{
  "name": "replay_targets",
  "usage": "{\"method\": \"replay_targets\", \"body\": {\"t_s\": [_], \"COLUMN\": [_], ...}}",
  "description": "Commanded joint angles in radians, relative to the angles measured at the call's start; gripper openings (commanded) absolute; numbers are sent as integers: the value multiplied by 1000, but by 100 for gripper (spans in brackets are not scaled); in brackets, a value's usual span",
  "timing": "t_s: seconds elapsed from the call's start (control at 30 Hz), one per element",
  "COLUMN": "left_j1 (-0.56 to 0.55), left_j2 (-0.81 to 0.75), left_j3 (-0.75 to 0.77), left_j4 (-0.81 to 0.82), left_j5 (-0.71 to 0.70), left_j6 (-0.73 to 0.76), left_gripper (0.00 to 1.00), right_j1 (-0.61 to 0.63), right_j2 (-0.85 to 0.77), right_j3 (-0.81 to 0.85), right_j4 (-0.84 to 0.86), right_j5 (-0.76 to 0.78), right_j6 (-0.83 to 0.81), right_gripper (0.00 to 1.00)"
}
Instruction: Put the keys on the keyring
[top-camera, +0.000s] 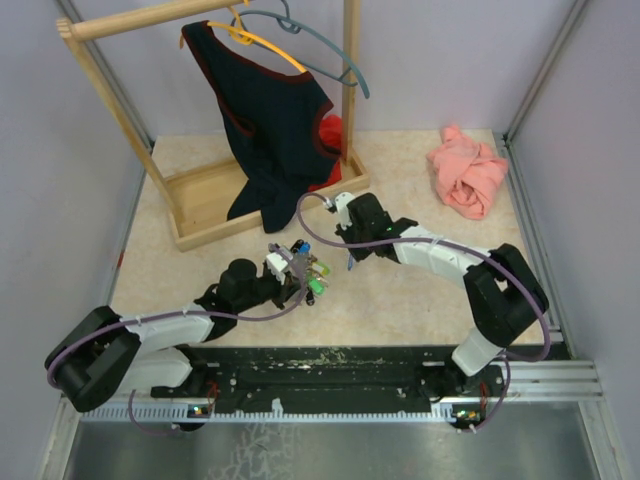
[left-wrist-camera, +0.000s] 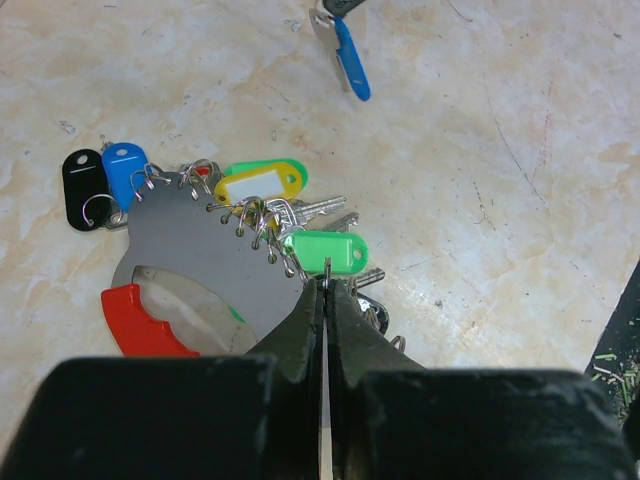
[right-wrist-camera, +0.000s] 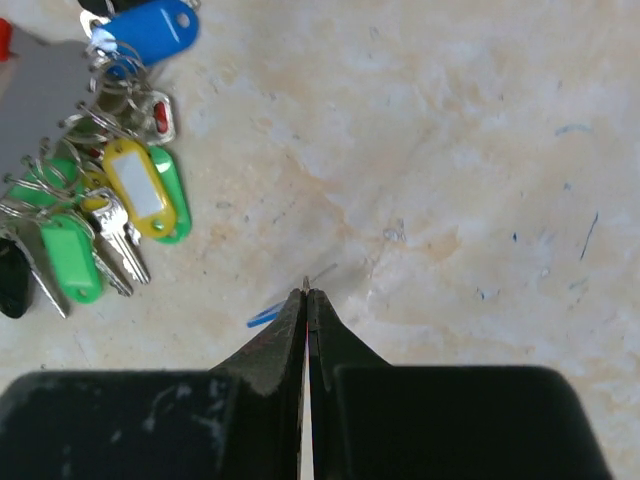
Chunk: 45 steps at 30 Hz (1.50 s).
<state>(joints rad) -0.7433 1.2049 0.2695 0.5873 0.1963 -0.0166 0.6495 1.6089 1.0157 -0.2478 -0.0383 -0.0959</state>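
Note:
The keyring (left-wrist-camera: 200, 255) is a flat grey plate with a red grip and small wire rings along its edge. The rings carry several keys with black, blue, yellow and green tags (left-wrist-camera: 322, 250). My left gripper (left-wrist-camera: 326, 282) is shut on a thin metal piece at the plate's edge, next to the green tag. In the top view it (top-camera: 300, 276) holds the bunch (top-camera: 312, 272) near the table's middle. My right gripper (right-wrist-camera: 306, 292) is shut on a blue-tagged key (left-wrist-camera: 347, 52), seen edge-on with a blue sliver (right-wrist-camera: 262, 316). It (top-camera: 347, 258) is just right of the bunch, apart from it.
A wooden clothes rack (top-camera: 215, 195) with a dark vest on a hanger (top-camera: 275, 120) stands at the back left. A pink cloth (top-camera: 468, 170) lies at the back right. Grey walls close in both sides.

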Motion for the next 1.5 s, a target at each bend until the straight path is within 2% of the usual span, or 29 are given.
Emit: {"method": "replay_targets", "body": {"t_s": [0.0, 0.23, 0.33, 0.53, 0.9, 1.17, 1.47], "left_j1": [5, 5, 5, 5, 5, 5, 5], "left_j2": [-19, -15, -13, -1, -1, -7, -8], "left_j3": [-12, -10, -11, -6, -6, -7, -9], "left_j4": [63, 67, 67, 68, 64, 63, 63], "left_j5": [23, 35, 37, 45, 47, 44, 56], "left_j6": [16, 20, 20, 21, 21, 20, 21], "left_gripper": [1, 1, 1, 1, 1, 1, 1], "right_j1": [0, 0, -2, 7, 151, 165, 93], "right_j2": [-57, -98, -102, -37, 122, 77, -39], "right_j3": [16, 29, 47, 53, 70, 80, 19], "right_j4": [-157, -227, -253, -277, -153, -145, -162], "right_j5": [110, 355, 402, 356, 311, 270, 157], "right_j6": [101, 195, 209, 292, 409, 387, 336], "right_gripper": [0, 0, 0, 0, 0, 20, 34]}}
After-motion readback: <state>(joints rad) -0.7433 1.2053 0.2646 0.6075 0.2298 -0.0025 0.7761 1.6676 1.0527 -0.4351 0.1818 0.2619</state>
